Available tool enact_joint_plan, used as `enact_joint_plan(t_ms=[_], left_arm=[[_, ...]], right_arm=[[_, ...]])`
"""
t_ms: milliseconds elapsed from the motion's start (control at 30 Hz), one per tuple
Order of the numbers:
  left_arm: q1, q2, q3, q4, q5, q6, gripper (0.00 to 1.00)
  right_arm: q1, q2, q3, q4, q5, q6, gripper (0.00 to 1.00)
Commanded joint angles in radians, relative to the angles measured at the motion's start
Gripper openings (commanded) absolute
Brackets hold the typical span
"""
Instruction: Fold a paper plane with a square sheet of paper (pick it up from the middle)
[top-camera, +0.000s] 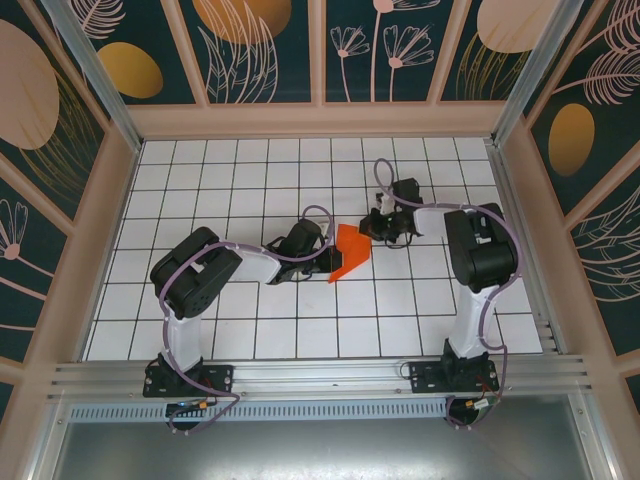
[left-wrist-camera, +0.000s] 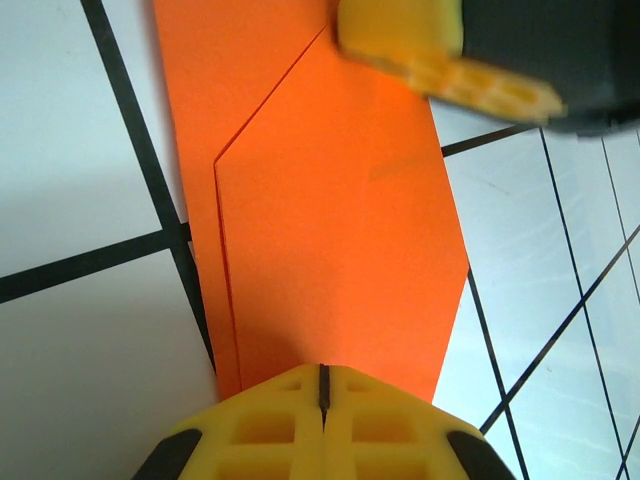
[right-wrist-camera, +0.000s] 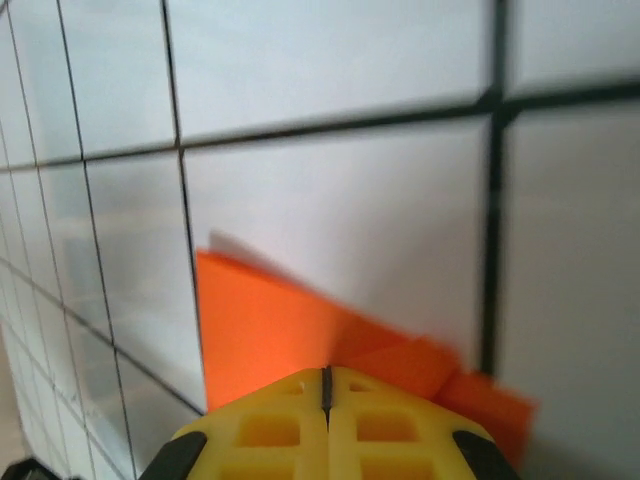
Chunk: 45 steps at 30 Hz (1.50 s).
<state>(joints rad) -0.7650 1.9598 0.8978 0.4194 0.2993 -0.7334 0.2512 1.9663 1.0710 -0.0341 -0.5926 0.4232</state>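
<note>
So rn we've got the orange paper, partly folded w/ a diagonal crease, lying around the middle of the table btwn both arms. Left gripper is clenched tight, tips at one end of it. Right gripper is clenched too, at the other end. Can't tell if either actually pinches it tbh.

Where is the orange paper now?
In the top view the partly folded orange paper sits near the centre of the table, between the left gripper at its near-left end and the right gripper at its far-right end.
</note>
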Motion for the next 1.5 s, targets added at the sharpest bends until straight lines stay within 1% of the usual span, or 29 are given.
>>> enact_joint_plan(t_ms=[0,133,233,367,433,567,667,867,1067,1100,1167,1233,1467], left_arm=[[-0.003,0.079,-0.044,-0.211,-0.011,0.021,0.0],[-0.004,0.079,-0.033,-0.212,-0.011,0.022,0.0],[-0.003,0.077,-0.02,-0.212,-0.012,0.023,0.0],[-0.004,0.072,-0.007,-0.21,-0.008,0.023,0.0],[-0.003,0.068,-0.003,-0.21,-0.009,0.023,0.0],[-0.004,0.064,-0.001,-0.208,-0.008,0.022,0.0],[-0.004,0.062,0.006,-0.21,-0.009,0.02,0.0],[-0.003,0.055,0.027,-0.221,0.0,0.025,0.0],[0.002,-0.003,0.069,-0.225,0.013,0.011,0.0],[0.008,-0.017,0.104,-0.218,0.013,-0.002,0.01],[0.014,-0.046,0.128,-0.201,0.016,-0.023,0.1],[0.014,-0.064,0.142,-0.192,0.015,-0.039,0.11],[0.009,-0.081,0.089,-0.154,0.032,-0.099,0.08]], right_arm=[[-0.08,0.013,0.058,0.0,0.166,-0.04,0.0],[-0.079,-0.049,0.055,-0.008,0.148,-0.043,0.0],[-0.056,-0.123,-0.009,0.007,0.133,-0.023,0.0],[0.024,-0.22,-0.146,0.081,0.111,0.051,0.0],[0.07,-0.237,-0.192,0.112,0.107,0.097,0.0],[0.148,-0.218,-0.244,0.169,0.089,0.161,0.0],[0.172,-0.181,-0.244,0.178,0.094,0.173,0.0],[0.173,-0.135,-0.239,0.16,0.105,0.167,0.0],[0.171,-0.118,-0.228,0.068,0.184,0.139,0.0],[0.171,-0.113,-0.227,0.057,0.195,0.137,0.0],[0.171,-0.101,-0.226,0.039,0.208,0.134,0.0],[0.171,-0.093,-0.226,0.038,0.208,0.135,0.0],[0.171,-0.084,-0.23,0.033,0.214,0.143,0.0]])
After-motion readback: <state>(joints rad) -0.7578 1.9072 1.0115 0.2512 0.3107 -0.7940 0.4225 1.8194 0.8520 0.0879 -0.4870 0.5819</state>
